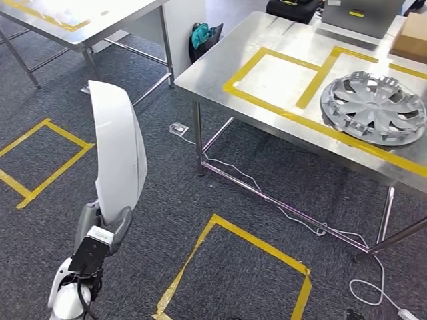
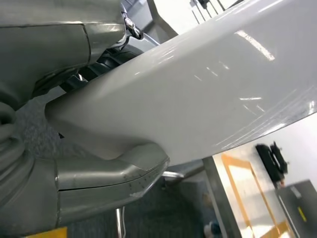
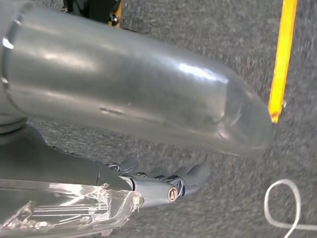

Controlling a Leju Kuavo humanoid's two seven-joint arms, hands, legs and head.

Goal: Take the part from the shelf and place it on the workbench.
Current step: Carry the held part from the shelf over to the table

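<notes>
A white curved part is held upright by the left hand at lower left, over grey carpet marked with yellow tape squares. A steel workbench is seen at upper right, marked with yellow tape; a silver wheel cover lies flat on it near the right edge, with a laptop and a cardboard box at the far side. A white cable trails across the floor under the bench, a dark bag is set on the floor beyond its far-left corner, and a second table is seen at upper left.
</notes>
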